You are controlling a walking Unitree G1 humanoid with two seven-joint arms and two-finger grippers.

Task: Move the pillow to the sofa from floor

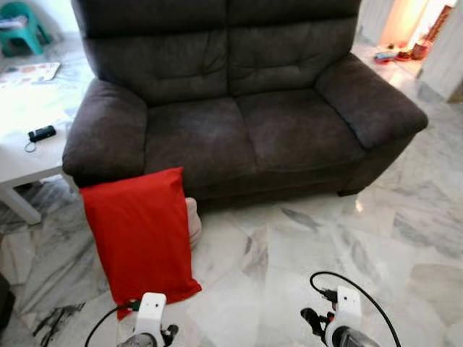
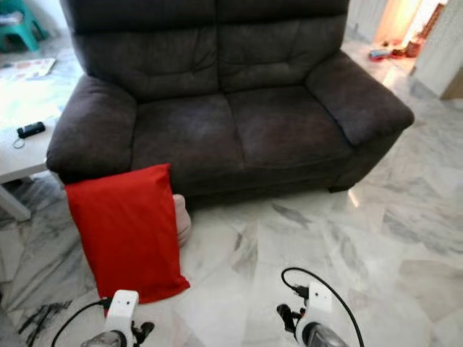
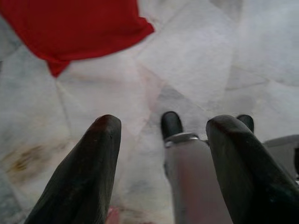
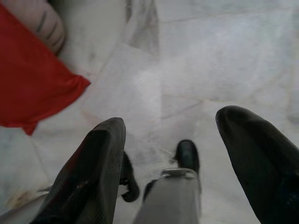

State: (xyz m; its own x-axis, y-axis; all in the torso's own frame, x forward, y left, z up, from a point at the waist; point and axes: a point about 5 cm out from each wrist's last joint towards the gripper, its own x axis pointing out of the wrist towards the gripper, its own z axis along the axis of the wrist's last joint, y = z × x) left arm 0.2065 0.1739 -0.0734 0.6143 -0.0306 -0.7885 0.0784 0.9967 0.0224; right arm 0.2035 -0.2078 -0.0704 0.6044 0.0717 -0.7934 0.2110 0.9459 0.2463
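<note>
On the marble floor (image 1: 318, 246) the red pillow (image 1: 139, 233) leaned against the dark sofa (image 1: 239, 108)'s left arm, both the left gripper (image 3: 159, 161) and right gripper (image 4: 180, 161) spread apart and empty, so a one-sided grasp could let the limp cover slip free.

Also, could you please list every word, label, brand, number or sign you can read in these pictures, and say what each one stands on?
No text can be read anywhere.
Printed sheet on the white table: coloured patches, too blurred to read.
Small black device on that table: no legible marking.
Red pillow, dark sofa, left gripper and right gripper: no lettering visible.
</note>
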